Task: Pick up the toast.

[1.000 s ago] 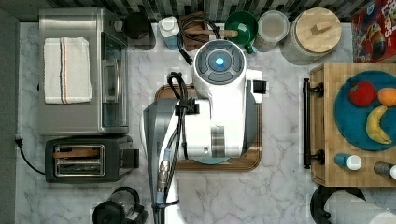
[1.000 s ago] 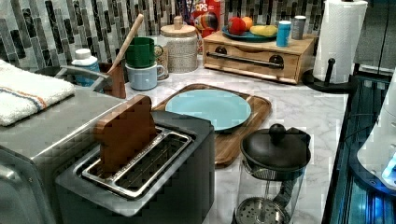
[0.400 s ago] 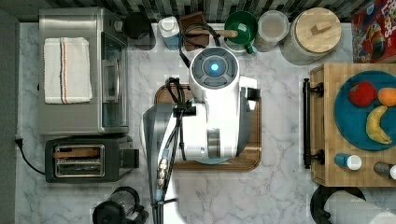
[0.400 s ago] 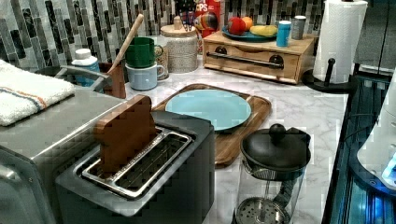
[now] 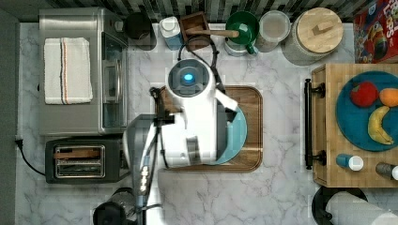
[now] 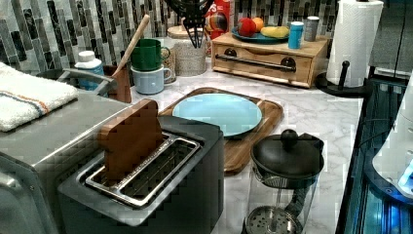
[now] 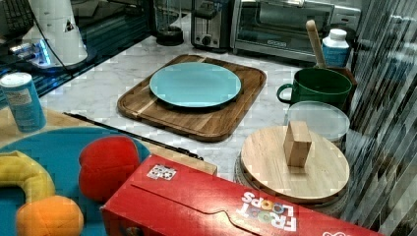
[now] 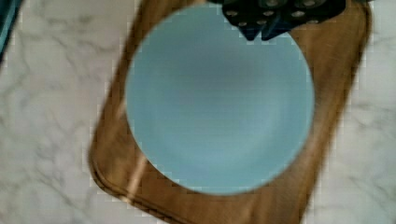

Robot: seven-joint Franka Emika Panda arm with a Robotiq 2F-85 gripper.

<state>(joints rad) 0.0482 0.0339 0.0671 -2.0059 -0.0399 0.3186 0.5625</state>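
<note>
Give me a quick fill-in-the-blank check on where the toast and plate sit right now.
1. The toast stands upright in a slot of the black ____.
2. The light blue plate rests on the wooden ____.
3. In the left view, a white towel lies on the silver ____ oven.

Missing words: toaster; tray; toaster

A smooth, matt plate (image 7: 195,84) is seen on a grained wooden tray (image 7: 223,123). The counter (image 7: 105,78) appears marbled, perhaps polished.
</note>
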